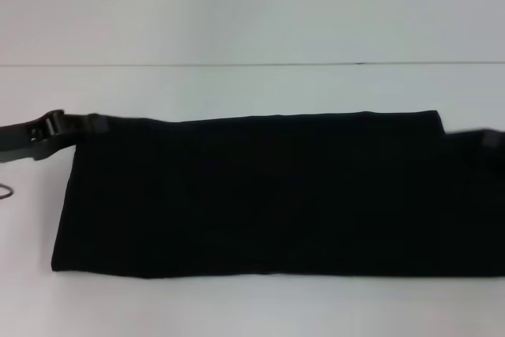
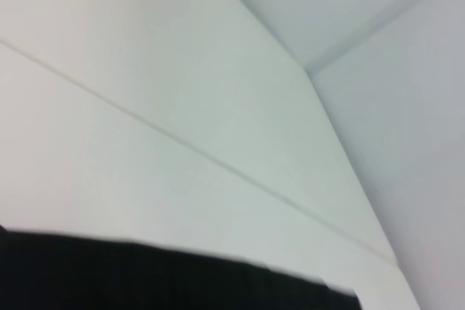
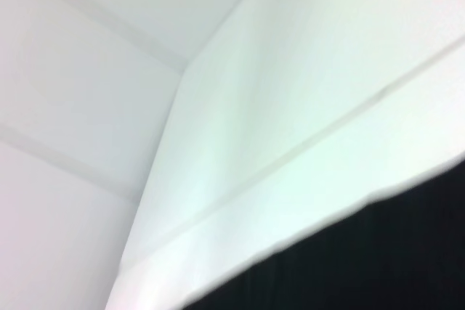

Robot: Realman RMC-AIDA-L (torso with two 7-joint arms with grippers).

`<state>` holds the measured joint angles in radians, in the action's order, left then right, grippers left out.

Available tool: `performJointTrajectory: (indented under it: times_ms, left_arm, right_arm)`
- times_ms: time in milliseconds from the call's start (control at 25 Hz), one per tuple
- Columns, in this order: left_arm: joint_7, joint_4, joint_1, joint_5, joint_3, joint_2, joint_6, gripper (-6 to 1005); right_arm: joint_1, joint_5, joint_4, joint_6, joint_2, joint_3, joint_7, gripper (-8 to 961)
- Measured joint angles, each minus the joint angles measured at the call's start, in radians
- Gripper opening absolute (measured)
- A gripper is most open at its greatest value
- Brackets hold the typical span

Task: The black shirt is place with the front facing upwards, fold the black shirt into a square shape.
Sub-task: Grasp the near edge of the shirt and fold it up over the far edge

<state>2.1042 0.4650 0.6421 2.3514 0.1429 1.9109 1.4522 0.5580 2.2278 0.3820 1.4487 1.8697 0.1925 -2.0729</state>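
Note:
The black shirt [image 1: 268, 195] is held up over the white table [image 1: 237, 88] by both my grippers as a long band running left to right, plain black side up, with no lettering showing. Its right end runs out of the head view. My left gripper [image 1: 88, 124] is at the band's far left corner, holding the cloth edge. My right gripper [image 1: 491, 140] is at the far right corner, dark against the cloth and partly cut off by the picture's edge. The shirt's edge also shows in the left wrist view [image 2: 145, 277] and the right wrist view [image 3: 378, 259].
A thin seam line [image 1: 237, 64] crosses the table behind the shirt. A small dark loop [image 1: 5, 192], perhaps a cable, shows at the left edge. White table surface lies in front of the shirt [image 1: 237, 305].

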Motion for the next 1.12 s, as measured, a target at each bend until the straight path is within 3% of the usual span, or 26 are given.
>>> performJointTrajectory:
  times_ms: [200,360,480,800,1120]
  left_arm:
    - [-0.067,-0.001,0.006,-0.075,0.004,0.069,-0.159,62]
    - [-0.102,-0.001,0.01,-0.124,0.005,0.099,-0.251,62]
    - [-0.125,-0.004,0.007,-0.179,0.006,0.107,-0.29,62]
    - [-0.171,-0.005,0.013,-0.248,0.006,0.135,-0.373,63]
    - [-0.222,-0.005,0.038,-0.278,0.007,0.168,-0.478,62]
  right_arm:
    - [0.048,-0.08,-0.009,-0.225,0.097,0.003,0.088,54]
    - [0.073,-0.145,-0.009,-0.343,0.147,0.002,0.167,53]
    - [0.079,-0.209,-0.012,-0.381,0.16,0.002,0.212,53]
    - [0.108,-0.274,-0.018,-0.446,0.167,0.014,0.25,53]
    - [0.15,-0.278,-0.024,-0.603,0.206,0.042,0.33,53]
